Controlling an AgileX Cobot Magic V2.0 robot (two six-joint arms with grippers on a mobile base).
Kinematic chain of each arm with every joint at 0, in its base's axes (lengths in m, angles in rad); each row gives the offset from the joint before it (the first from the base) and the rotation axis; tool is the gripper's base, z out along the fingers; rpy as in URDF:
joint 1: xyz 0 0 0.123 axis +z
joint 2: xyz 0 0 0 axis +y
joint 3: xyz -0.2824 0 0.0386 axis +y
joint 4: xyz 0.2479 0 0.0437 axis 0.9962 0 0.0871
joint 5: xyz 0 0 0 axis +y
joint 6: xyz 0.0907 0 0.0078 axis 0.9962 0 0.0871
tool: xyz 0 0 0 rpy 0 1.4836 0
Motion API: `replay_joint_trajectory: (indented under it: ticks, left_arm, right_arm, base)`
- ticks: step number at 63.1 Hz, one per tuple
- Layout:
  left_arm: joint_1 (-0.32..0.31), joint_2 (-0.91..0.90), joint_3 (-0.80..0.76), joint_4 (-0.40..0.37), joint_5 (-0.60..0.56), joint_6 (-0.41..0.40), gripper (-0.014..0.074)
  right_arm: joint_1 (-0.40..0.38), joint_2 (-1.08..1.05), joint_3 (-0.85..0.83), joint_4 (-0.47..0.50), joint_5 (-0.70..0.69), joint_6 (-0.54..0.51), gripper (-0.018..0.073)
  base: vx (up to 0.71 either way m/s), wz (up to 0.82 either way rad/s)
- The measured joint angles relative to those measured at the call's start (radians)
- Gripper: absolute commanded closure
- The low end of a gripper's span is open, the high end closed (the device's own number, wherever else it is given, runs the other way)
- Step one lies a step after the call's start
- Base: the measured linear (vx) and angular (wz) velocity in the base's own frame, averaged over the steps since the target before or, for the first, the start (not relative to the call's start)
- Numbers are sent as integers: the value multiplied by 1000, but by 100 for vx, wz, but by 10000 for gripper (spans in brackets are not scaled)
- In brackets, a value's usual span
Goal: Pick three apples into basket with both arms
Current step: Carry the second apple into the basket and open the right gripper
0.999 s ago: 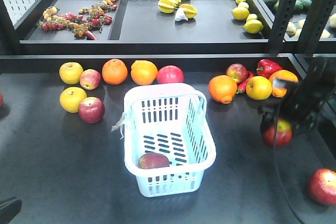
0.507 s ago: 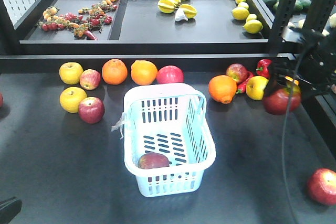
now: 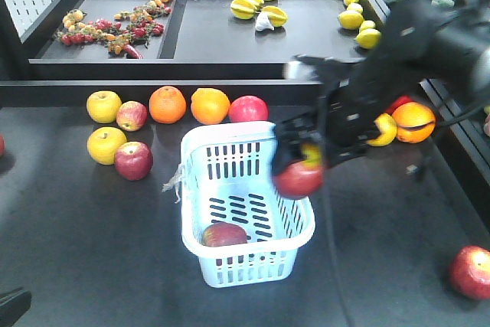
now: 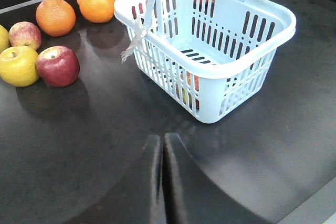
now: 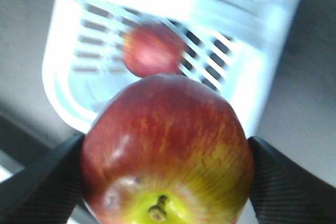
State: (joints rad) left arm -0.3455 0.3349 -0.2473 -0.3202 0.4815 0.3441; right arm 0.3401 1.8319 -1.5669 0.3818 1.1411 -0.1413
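Apple (image 3: 298,178), pinched by right gripper (image 3: 304,160), has moved from right edge to above basket (image 3: 187,189) for the second drop; left gripper (image 4: 161,148) jaws pressed together.

Counted in front view: six red apples (image 3: 134,160), with a possible seventh at the left edge, too cut off to confirm. Three oranges (image 3: 167,104). Three plain yellow round fruits (image 3: 106,144), one partly hidden. One basket (image 3: 230,128). On rear shelf, four striped yellow fruits (image 3: 243,8) and six lemons (image 3: 351,19).
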Motion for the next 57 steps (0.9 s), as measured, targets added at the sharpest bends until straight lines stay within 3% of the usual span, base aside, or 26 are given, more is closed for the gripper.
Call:
replay_joint_trajectory:
  ticks: [10, 17, 26, 33, 42, 57]
  left_arm:
    - [0, 0, 0, 0, 0, 0, 604]
    - [0, 0, 0, 0, 0, 0, 604]
    - [0, 0, 0, 0, 0, 0, 604]
    - [0, 0, 0, 0, 0, 0, 604]
    - [0, 0, 0, 0, 0, 0, 604]
    - [0, 0, 0, 0, 0, 0, 604]
  right_arm:
    - [68, 62, 0, 0, -74, 6, 312]
    - [90, 109, 0, 1, -119, 1, 185]
    - [93, 140, 2, -4, -155, -4, -42]
    - [93, 144, 2, -12, -163, -7, -147]
    - [93, 144, 2, -25, -166, -8, -169]
    - [93, 143, 2, -42, -147, 5, -130]
  base:
    - [0, 0]
    - [0, 0]
    - [0, 0]
    - [0, 0]
    - [0, 0]
    - [0, 0]
